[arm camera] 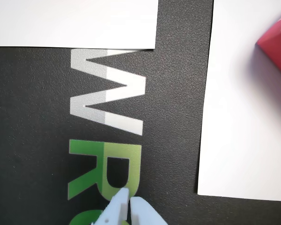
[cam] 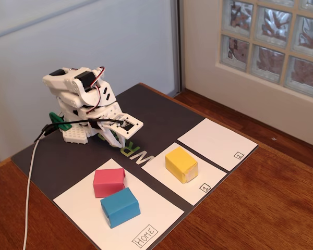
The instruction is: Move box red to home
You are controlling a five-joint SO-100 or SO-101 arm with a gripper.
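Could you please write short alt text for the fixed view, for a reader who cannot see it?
A red box and a blue box sit touching on the white Home sheet on a dark mat. A yellow box sits on sheet 1; sheet 2 is bare. The white arm is folded behind them, its claw empty above the mat.

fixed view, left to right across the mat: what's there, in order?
Red box → gripper → yellow block → sheet labelled 2. Blue block left out: it overlaps the red box's span.
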